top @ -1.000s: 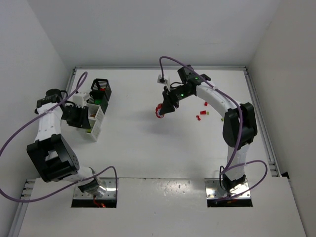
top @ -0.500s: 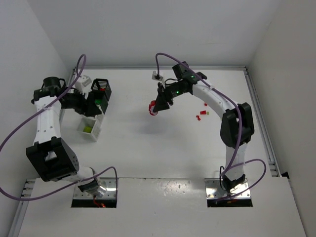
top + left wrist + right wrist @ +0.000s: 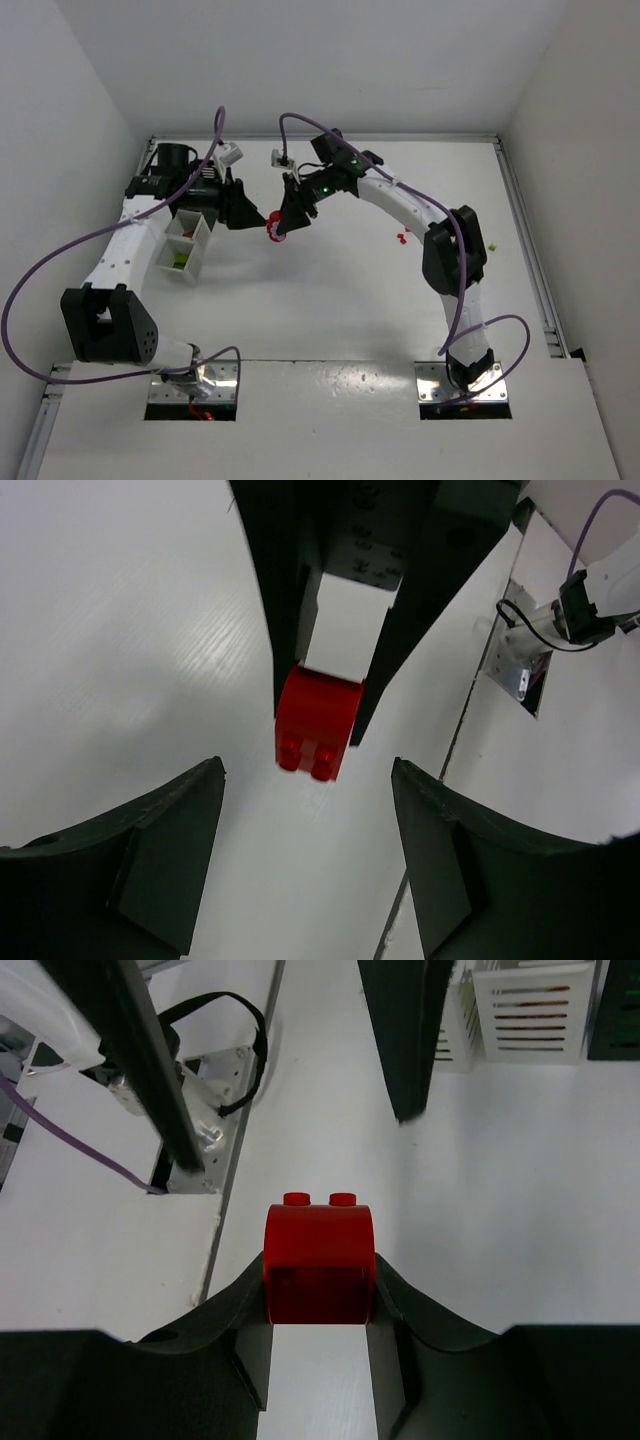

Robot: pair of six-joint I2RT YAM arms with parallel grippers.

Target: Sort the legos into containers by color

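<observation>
On the near left, two white bins (image 3: 185, 245) stand on the worktop (image 3: 330, 310), and the nearer one has a yellow-green piece (image 3: 178, 262) inside. A few small red legos (image 3: 402, 237) lie well apart from them on the right side. A little farther, above the middle of the worktop, the two hands meet. The right hand (image 3: 284, 221) is closed on the red block (image 3: 318, 1260). It pinches only the back part, so the end with the studs sticks out free. The left hand (image 3: 256, 216) faces it with its fingers (image 3: 170, 830) spread wide, one on each side of the block, and they do not touch it. I think this is a hand-over: the bins are on the left arm's side, so the right arm offers the block and leaves room for the other hand to grasp it.
</observation>
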